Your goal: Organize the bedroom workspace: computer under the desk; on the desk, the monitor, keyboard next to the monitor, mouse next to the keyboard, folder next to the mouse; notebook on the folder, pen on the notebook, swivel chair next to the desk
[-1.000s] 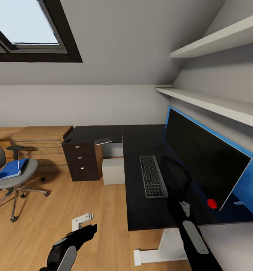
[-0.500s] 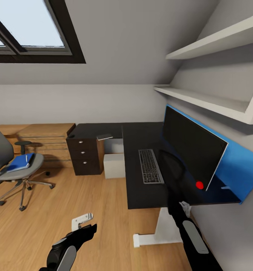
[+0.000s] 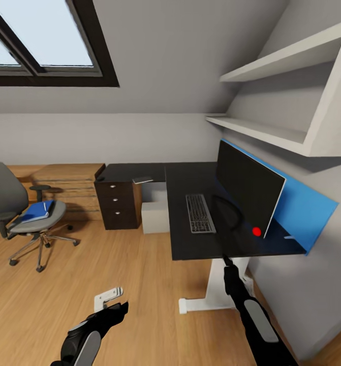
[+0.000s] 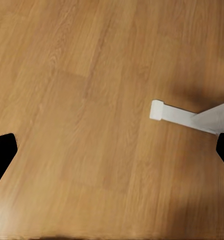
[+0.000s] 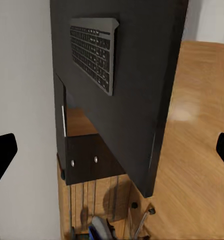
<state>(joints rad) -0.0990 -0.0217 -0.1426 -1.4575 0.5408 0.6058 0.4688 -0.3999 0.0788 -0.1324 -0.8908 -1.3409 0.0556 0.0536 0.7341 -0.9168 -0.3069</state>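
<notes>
Both tools [image 4: 112, 150] [image 5: 112, 150] wide open, empty.

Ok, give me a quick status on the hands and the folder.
Left hand open, empty, over floor. Right hand open, empty, short of the desk. Folder on swivel chair, across the room. Nothing between.

left gripper [image 4: 112, 150]: fingers spread, low | right gripper [image 5: 112, 155]: fingers spread, arm reaching forward

Head high, wide on desk [image 3: 200, 244] — wrists low, close.
</notes>
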